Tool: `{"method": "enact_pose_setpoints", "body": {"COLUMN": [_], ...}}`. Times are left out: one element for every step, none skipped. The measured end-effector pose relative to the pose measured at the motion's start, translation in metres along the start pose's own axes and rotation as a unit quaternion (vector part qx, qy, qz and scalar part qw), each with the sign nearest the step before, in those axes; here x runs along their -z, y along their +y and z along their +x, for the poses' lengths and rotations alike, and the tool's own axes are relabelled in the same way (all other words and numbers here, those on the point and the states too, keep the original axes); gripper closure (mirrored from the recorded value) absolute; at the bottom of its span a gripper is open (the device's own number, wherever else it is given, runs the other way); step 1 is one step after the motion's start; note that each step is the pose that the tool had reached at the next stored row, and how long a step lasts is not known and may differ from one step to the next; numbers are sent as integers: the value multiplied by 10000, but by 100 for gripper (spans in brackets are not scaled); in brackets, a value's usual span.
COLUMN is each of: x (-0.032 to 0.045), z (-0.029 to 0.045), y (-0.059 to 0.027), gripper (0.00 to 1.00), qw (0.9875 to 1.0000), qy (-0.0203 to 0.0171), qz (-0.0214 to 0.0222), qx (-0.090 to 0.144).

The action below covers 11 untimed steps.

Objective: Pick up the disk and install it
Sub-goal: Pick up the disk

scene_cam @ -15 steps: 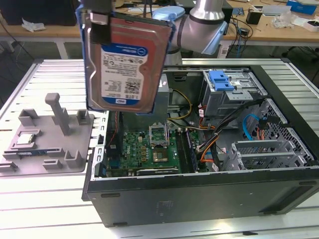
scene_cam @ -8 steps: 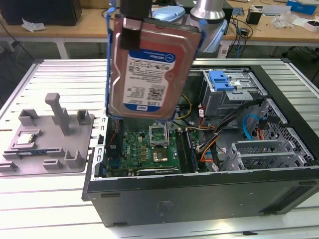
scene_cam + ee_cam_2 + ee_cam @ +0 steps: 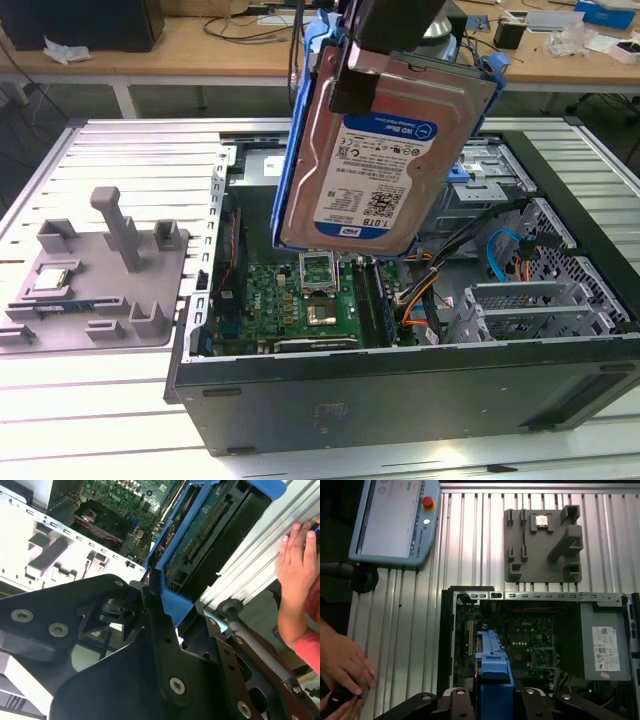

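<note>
The disk hangs upright and slightly tilted above the open computer case, its silver labelled face turned to the exterior view. Its blue carrier frame runs along both long edges. My gripper is shut on the disk's upper end. The disk's lower edge is over the motherboard without touching it. In the second wrist view the blue frame and green circuit side of the disk sit between my black fingers. The first wrist view looks down the disk's blue edge into the case.
A grey drive cage and loose cables fill the case's right end in the exterior view. A grey fixture holding a small silver chip lies beside the case. A teach pendant and a person's hand are near the table edge.
</note>
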<state>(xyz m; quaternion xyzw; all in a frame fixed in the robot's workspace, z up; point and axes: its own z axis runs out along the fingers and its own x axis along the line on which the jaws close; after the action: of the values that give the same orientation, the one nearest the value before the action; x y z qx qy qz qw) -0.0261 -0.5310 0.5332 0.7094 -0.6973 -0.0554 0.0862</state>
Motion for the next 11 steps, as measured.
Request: {"method": "enact_pose_setpoints", "body": {"x": [0,1,1,1,1,1,1,1,1,1,1], "z": [0,0,1,0,1,1,1,0,0,1,1], "y": [-1,-1,-2,-2,-3,-3,-3,-3,-3,-4,-5], "gripper": [63,63,63,63,63,63,63,63,63,63,63], "qw": [10000,10000,10000,10000,10000,10000,10000,10000,10000,10000,10000], "qy": [-1,0,0,0,0,0,0,0,0,0,0], "qz": [0,0,0,0,0,0,0,0,0,-1,-1], "qx": [-1,-1,-1,-1,0,0,0,0,-1,0,0]}}
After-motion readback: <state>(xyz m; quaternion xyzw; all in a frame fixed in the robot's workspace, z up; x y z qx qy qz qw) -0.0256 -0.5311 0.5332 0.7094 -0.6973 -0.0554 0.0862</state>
